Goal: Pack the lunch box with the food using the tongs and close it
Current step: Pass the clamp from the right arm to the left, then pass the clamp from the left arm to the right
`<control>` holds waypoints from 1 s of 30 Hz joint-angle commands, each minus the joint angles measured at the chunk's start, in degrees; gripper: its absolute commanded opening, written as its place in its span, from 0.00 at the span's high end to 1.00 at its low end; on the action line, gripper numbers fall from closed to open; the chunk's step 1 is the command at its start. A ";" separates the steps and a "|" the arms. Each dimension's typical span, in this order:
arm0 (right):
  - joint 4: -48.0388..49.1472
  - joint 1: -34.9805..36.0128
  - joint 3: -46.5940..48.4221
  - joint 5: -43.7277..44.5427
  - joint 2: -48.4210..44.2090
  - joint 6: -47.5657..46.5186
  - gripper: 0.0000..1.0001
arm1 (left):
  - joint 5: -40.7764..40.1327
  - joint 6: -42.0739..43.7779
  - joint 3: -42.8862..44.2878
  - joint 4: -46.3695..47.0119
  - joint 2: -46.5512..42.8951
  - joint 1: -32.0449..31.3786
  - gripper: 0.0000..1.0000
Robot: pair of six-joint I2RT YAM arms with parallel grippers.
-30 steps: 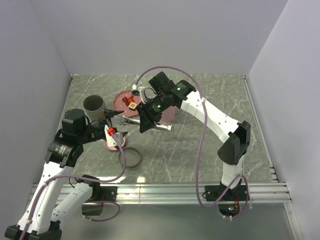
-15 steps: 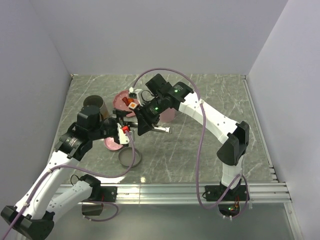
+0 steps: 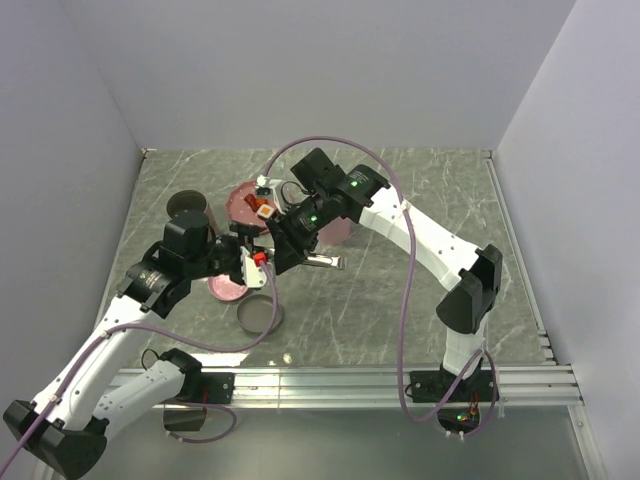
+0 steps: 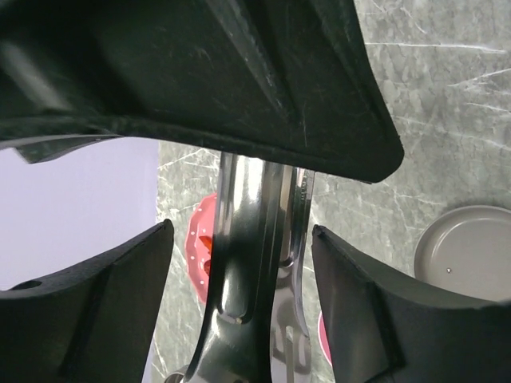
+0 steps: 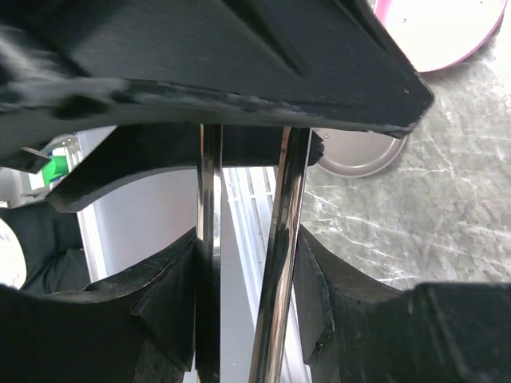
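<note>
Two claws: I have the left gripper (image 3: 255, 265) and the right gripper (image 3: 273, 252) nose to nose over the marble table (image 3: 400, 300), just in front of the pink dotted plate (image 3: 238, 200).
Right gripper: pinching the tongs (image 5: 243, 263). On its wrist camera I see a black pad pressed against the outer side of each silvery arm. The two arms run side by side with a wide gap between them.
Left gripper: spread. On its wrist camera the tongs rise between the fingers (image 4: 88, 319) with a gap on either side, and nothing touches.
Tongs from above: one shiny end pokes out to the right of the right gripper. I cannot tell whether that end rests on the marble.
Food: on the plate, behind both grippers. I pick out the white cube with the orange top (image 3: 265, 210). The left wrist camera also catches a red-orange piece (image 4: 206, 241) at the plate's edge, behind the tongs.
Round dishes: a pink dish (image 3: 222, 288) and a gray dish (image 3: 258, 316) sit on the marble under the left arm.
Dark cup (image 3: 187, 207): upright, at the back left, beside the plate.
</note>
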 commanded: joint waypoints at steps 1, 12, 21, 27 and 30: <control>1.30 0.84 1.35 -2.27 -4.00 -0.82 0.49 | -1.15 0.65 0.60 -0.60 0.36 -0.90 0.26; 1.12 1.19 1.17 -0.95 -4.44 -1.08 0.49 | -1.67 -0.40 2.45 -2.45 1.68 -1.87 0.60; -0.10 0.05 -2.51 0.55 -4.44 -1.70 0.42 | -3.78 -1.99 2.28 -1.13 0.98 -1.96 0.80; 1.30 -2.06 -7.78 0.99 -6.81 -1.08 0.34 | -5.10 -3.65 2.00 0.36 0.18 -1.96 0.87; 2.00 -2.76 -8.23 0.72 -7.51 -0.12 0.31 | -5.19 -4.88 2.62 0.45 1.15 -1.87 0.95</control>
